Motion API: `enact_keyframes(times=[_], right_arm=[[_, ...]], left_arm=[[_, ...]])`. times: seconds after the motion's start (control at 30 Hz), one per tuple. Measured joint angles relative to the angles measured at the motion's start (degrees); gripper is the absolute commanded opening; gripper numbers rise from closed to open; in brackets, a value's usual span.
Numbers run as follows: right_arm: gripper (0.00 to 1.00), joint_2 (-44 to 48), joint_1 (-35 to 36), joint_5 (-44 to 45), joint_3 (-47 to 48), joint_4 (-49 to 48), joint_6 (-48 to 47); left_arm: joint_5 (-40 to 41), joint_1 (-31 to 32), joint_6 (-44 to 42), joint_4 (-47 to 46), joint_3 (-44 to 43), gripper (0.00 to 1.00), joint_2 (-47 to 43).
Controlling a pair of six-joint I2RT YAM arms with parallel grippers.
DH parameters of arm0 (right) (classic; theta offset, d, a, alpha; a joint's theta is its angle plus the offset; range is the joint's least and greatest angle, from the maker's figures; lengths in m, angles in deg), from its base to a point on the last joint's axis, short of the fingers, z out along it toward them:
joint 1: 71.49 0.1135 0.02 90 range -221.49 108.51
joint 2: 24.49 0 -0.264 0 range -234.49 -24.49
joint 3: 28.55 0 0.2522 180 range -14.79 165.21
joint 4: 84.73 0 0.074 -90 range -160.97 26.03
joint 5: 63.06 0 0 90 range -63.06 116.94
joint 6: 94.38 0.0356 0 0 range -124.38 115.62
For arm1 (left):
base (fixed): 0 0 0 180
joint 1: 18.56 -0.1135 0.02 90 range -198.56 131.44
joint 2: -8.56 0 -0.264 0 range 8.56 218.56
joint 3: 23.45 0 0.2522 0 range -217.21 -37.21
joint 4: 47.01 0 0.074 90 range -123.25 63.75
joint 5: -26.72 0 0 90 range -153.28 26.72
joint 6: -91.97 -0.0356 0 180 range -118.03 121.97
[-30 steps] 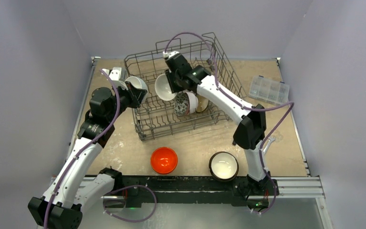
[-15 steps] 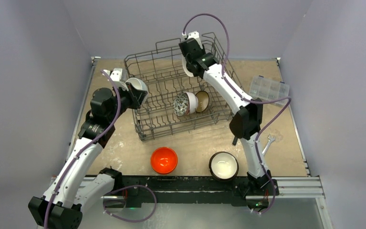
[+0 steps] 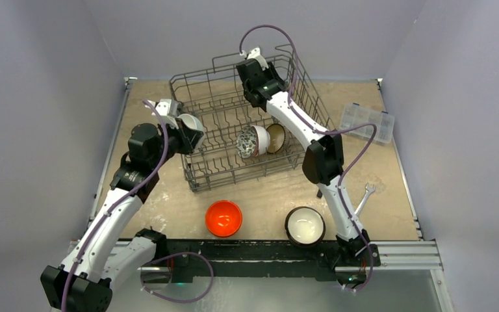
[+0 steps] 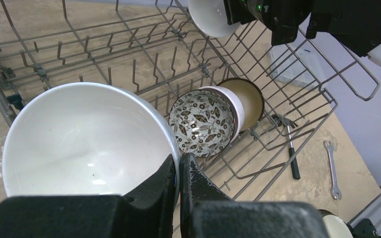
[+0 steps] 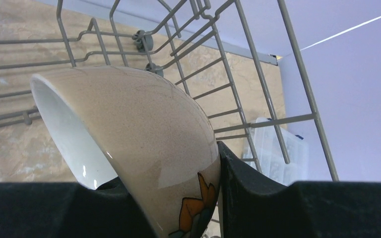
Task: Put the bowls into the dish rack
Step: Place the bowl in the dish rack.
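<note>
The tan table [image 3: 169, 208] carries the dish rack [image 3: 234, 175] below the right gripper [image 3: 256, 97]. It reaches rightward from the left gripper [image 4: 179, 171]. An orange bowl [image 3: 224, 218] and dark bowl [image 3: 305, 225] sit nearer the bases. A clear box [image 3: 366, 121] and wrench [image 3: 362, 198] lie right of the right gripper.

**Free room and obstructions.** The dish rack [image 3: 240, 174] stands mid-table. Its left and centre rows carry only upright tines and are open from above. Toward its near right corner, the patterned bowl [image 3: 247, 143] and the brown bowl [image 3: 276, 138] stand on edge, one against the other, filling those slots. My right arm [image 3: 292, 123] crosses above that side. The beige bowl [image 5: 144, 144] in my right gripper [image 5: 178, 193] crowds the far right corner wires. My left gripper [image 4: 178, 166], with its white bowl [image 4: 79, 139], occupies the rack's left rim. A bare strip of table [image 3: 169, 201] runs between the rack and the orange bowl [image 3: 224, 218] and dark bowl [image 3: 305, 225]. The clear box [image 3: 366, 121] and wrench [image 3: 364, 197] lie to the rack's right, apart from it.
</note>
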Motion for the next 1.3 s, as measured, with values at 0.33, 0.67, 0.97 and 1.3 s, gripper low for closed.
enact_keyframes(times=[0.33, 0.67, 0.97, 1.3], right_arm=[[0.00, -5.64, 0.00, 4.26, 2.12, -5.31, -4.57], [0.08, -6.43, 1.90, 6.34, 0.79, -9.92, -10.10], [0.19, -8.22, 3.43, 10.67, 0.13, -14.32, -14.88], [0.99, -7.37, 4.26, 8.31, -2.01, -11.37, -10.23]], left_arm=[[-2.01, 0.00, 1.16, -0.11, 1.53, 0.00, -0.61], [-3.61, 0.00, 2.05, -1.84, 2.43, 0.00, -0.76], [-4.55, 0.00, 2.43, -2.29, 2.54, 0.00, -1.05], [-4.81, 0.00, 2.80, -2.64, 2.54, 0.00, -1.27]])
